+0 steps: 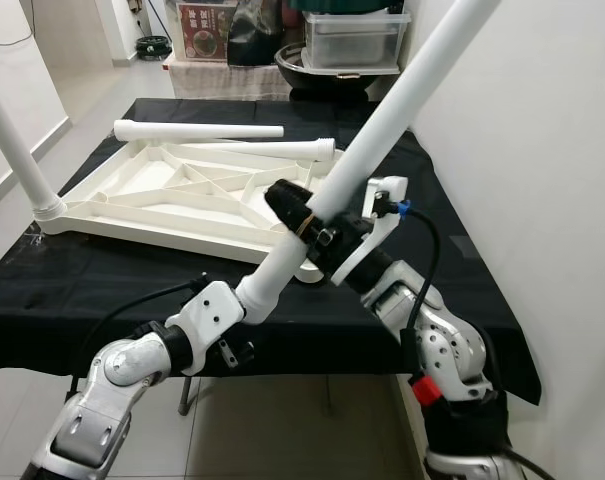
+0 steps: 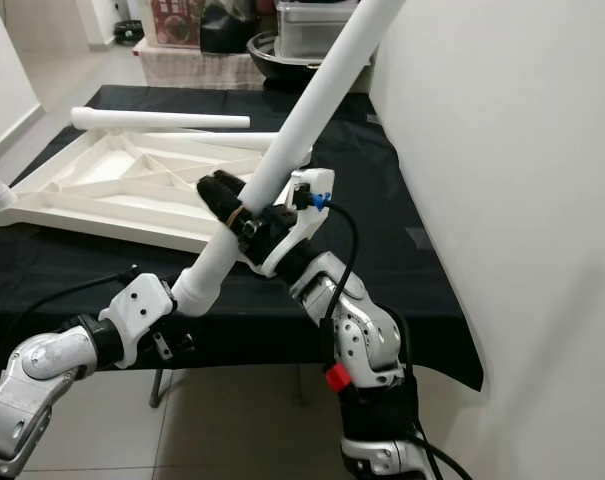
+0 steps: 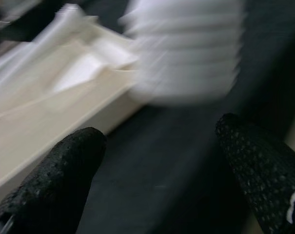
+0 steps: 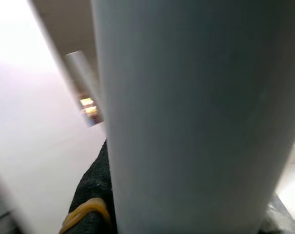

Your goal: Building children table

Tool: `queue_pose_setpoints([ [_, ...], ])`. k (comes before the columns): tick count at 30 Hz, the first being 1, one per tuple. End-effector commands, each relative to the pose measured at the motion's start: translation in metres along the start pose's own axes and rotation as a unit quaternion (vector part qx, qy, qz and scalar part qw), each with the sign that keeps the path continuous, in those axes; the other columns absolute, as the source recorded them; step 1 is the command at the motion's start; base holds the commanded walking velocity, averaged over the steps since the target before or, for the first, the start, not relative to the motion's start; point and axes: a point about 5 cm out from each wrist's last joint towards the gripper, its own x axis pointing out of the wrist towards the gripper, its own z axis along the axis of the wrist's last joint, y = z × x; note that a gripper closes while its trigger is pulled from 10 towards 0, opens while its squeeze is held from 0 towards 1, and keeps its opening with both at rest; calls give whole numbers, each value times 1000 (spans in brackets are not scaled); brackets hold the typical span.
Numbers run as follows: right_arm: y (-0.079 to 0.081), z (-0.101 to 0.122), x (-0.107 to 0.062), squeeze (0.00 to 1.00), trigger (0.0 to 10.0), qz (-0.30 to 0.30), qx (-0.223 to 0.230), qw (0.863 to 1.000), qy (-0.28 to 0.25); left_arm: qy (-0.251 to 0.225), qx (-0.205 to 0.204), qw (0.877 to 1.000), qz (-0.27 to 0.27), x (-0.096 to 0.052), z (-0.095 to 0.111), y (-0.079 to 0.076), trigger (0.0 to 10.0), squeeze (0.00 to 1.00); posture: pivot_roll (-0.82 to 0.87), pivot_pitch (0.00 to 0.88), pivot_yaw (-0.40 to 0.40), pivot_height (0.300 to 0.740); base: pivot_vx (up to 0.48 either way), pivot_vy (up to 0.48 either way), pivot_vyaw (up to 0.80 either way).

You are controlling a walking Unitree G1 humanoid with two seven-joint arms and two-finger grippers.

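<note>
Table leg (image 1: 382,130) — in right gripper (image 1: 300,222)

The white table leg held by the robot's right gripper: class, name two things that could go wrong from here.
1. The right gripper grips the table leg low down, and its long upper part leans steeply toward the wall; it may strike it.
2. The leg's ribbed end hangs above the black cloth, beside the upturned tabletop, not in a socket. The left gripper is open below, so a slip could drop it.
</note>
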Motion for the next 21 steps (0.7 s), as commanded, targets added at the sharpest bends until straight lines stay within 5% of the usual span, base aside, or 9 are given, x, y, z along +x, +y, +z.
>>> queue_pose_setpoints([
  [1,-3,2,-1,0,0,-14,-8,1000,-9,3,2,1000,17,-1,-3,3,10000,0,66,83,-26,740,0,0,0],
  [6,-30,16,1,0,1216,-131,-101,986,-29,-13,-9,996,93,-2,3,12,10000,0,67,73,-26,740,0,0,0],
  [7,-37,19,2,0,10000,-163,-144,976,-16,-19,-16,992,120,-2,6,13,10000,0,66,68,-24,740,0,0,0],
  [8,-45,17,4,0,10000,-218,-210,952,35,-34,-30,988,150,0,15,1,10000,0,63,65,-26,740,0,0,0],
  [12,-54,14,6,0,10000,-299,-279,910,76,-50,-55,986,152,3,21,-15,10000,0,64,58,-27,740,0,0,0],
  [13,-57,19,7,0,10000,-331,-319,886,68,-56,-74,984,150,4,23,-21,10000,0,62,56,-26,740,0,0,0],
  [15,-56,32,12,0,10000,-342,-347,873,18,-65,-98,983,143,6,28,-34,10000,0,60,54,-28,740,0,0,0],
  [19,-59,36,28,0,10000,-274,-251,928,-2,-73,-117,982,127,10,32,-52,10000,0,61,54,-28,740,0,0,0],
  [21,-58,35,33,0,10000,-243,-250,937,5,-73,-124,982,124,11,33,-57,10000,0,61,54,-28,740,0,0,0],
])
